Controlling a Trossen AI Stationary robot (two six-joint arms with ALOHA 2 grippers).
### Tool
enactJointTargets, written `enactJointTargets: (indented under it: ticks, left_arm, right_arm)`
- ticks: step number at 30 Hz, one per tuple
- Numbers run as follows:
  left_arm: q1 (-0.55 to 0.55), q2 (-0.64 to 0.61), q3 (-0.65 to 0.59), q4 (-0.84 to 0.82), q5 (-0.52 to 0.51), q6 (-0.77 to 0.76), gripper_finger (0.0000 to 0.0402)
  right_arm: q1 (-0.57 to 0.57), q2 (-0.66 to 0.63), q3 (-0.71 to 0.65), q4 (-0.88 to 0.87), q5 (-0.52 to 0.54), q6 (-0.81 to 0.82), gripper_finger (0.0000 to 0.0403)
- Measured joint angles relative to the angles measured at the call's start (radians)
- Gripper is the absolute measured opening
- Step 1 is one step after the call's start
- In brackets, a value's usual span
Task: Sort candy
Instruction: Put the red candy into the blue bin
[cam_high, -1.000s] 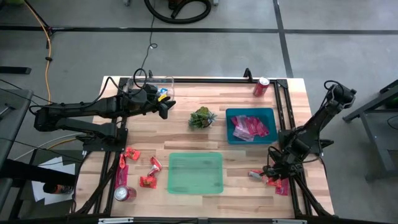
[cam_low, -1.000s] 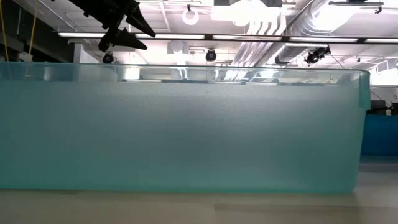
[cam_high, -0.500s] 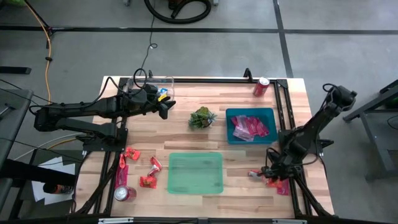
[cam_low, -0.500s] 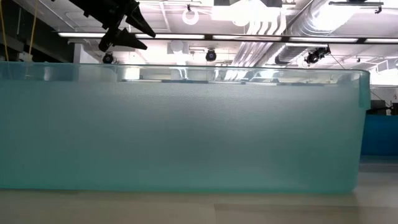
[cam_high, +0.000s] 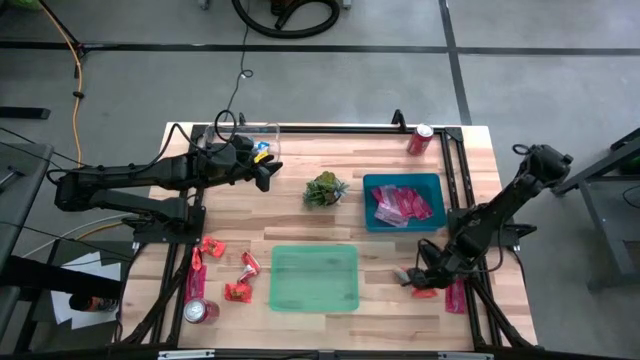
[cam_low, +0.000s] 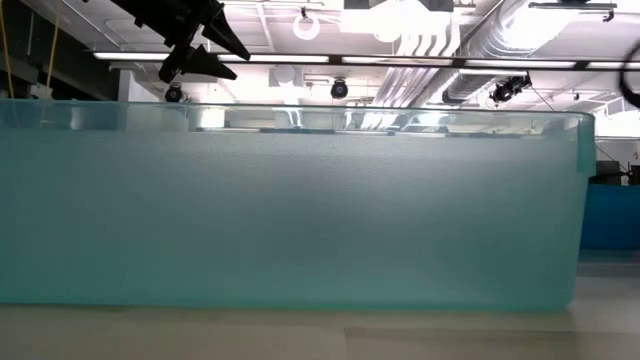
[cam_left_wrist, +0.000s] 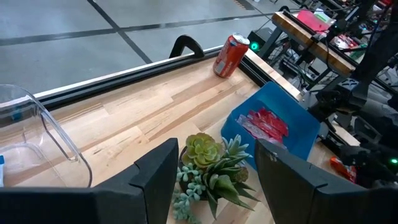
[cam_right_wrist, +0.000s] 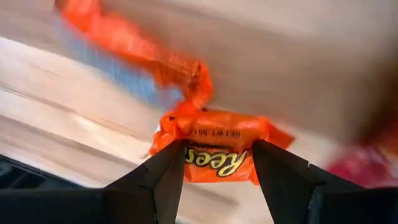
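The right claw (cam_right_wrist: 217, 163) hung part open just over an orange Reese's candy (cam_right_wrist: 214, 144) near the counter's (cam_high: 400, 310) edge; the left claw (cam_left_wrist: 214, 171) hung open to the left of the succulent (cam_left_wrist: 214, 165).

Pale wood bench (cam_high: 380, 150), smooth, visible grain. Teal bin (cam_low: 300, 200), frosted translucent plastic. Blue tray (cam_left_wrist: 292, 134), matt plastic. Orange candy wrapper (cam_right_wrist: 214, 152), glossy crinkled foil. Soda can (cam_left_wrist: 231, 55), shiny metal.

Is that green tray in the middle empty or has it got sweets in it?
Empty: from above, the green tray shows only its bare floor.
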Motion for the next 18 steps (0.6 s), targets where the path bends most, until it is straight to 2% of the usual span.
enactJointTargets:
  ticks: [4,6,13,18]
  left_arm:
    - [0.0,0.0,0.0,0.0,0.0,0.0,0.02]
    - [0.001,0.0,0.0,0.001,0.0,0.0,0.02]
    - [0.001,0.0,0.0,0.0,0.0,0.0,0.02]
    - [0.001,0.001,0.0,0.0,0.0,0.0,0.02]
  right_arm:
    - [-0.03,-0.035,0.055,-0.047,0.124,-0.15,0.0188]
    - [-0.041,-0.057,0.093,-0.086,0.12,-0.183,0.0188]
    - [-0.018,-0.062,0.176,-0.386,-0.146,-0.11,0.0188]
    - [0.007,-0.062,0.126,-0.403,-0.229,-0.019,0.0188]
